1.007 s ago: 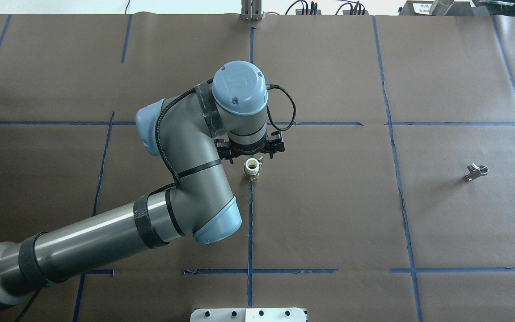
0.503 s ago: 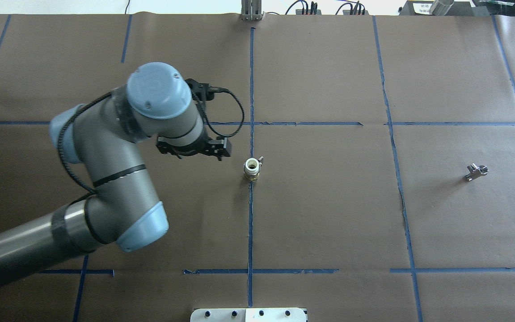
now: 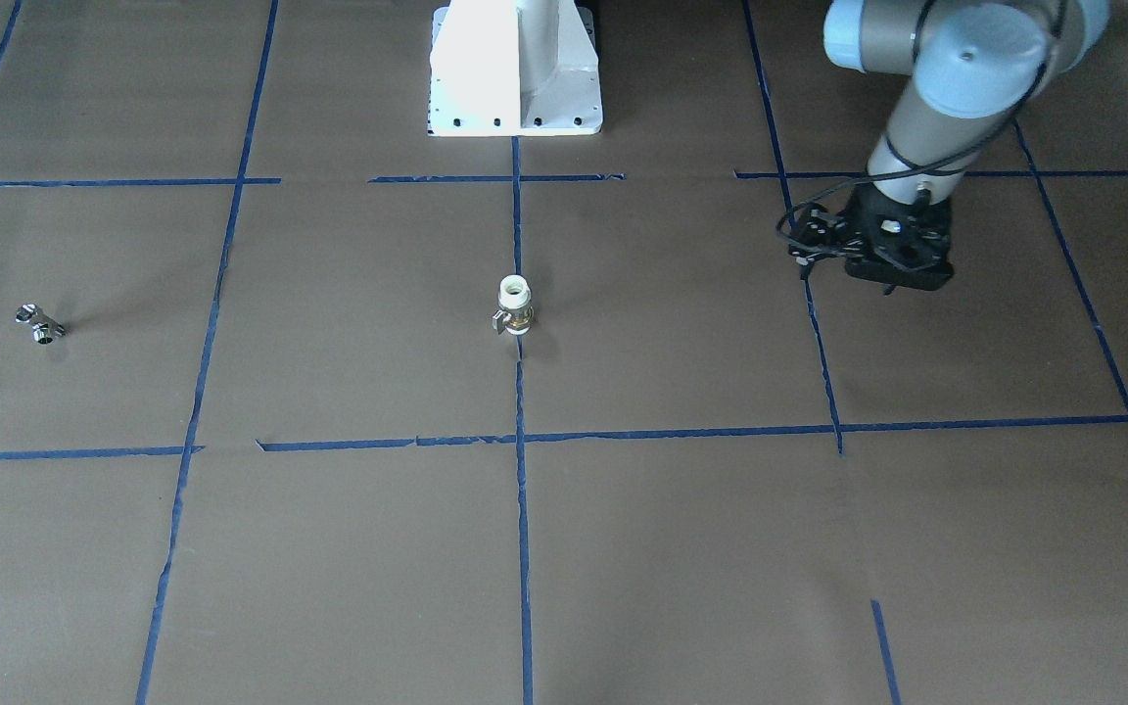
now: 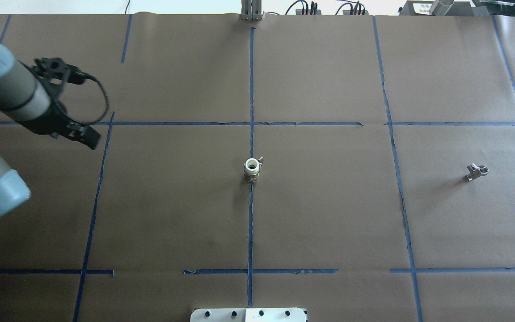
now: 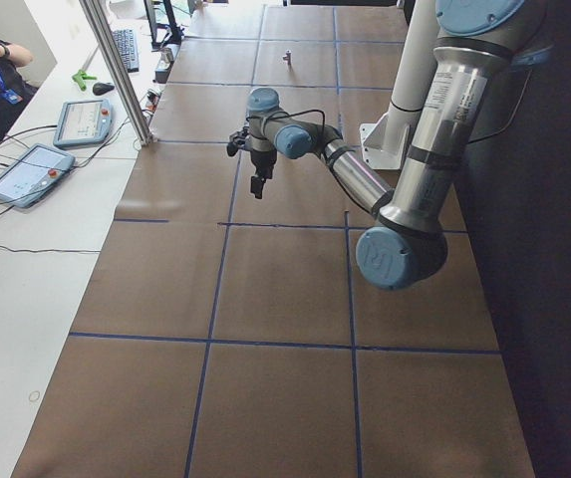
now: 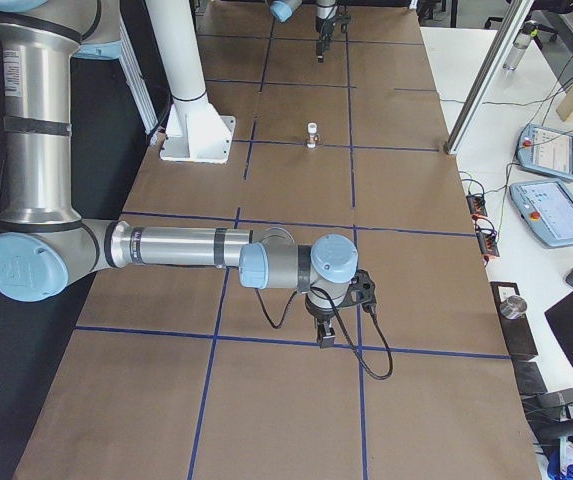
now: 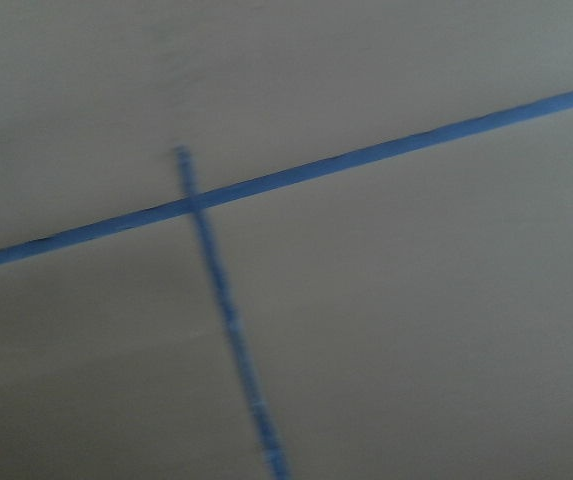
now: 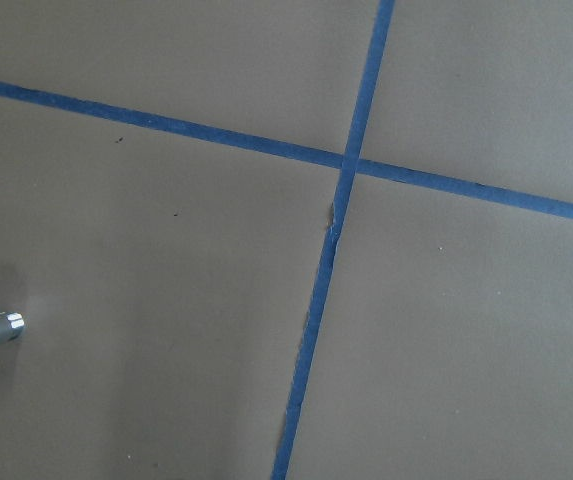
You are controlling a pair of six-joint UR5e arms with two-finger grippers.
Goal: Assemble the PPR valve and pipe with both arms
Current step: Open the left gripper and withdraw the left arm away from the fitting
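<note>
Two parts wait on the table, neither lifted, and the left gripper is withdrawing from the valve.

Far left, overhead view: the left gripper [image 4: 85, 136] hangs above the brown cover, well apart from the PPR valve [image 4: 252, 169]. Its jaws are spread. Its wrist view shows only blurred blue tape.

Centre: the valve stands upright with a white end up, on the central tape line [image 4: 251, 89]. Its small lever projects toward the upper right.

Right: the pipe [image 4: 476, 171] lies on its side, alone in its square, well apart from the valve.

Beyond the overhead view's right edge: the right gripper [image 6: 324, 338] appears clearly only in the right side view, above the cover near a tape crossing. Its state cannot be told. Its wrist view catches the pipe at the lower-left edge, so the pipe is judged near the gripper but not beneath it.

Next move: the left gripper moves farther away from the valve, and the right must centre low on the small chrome pipe.
</note>
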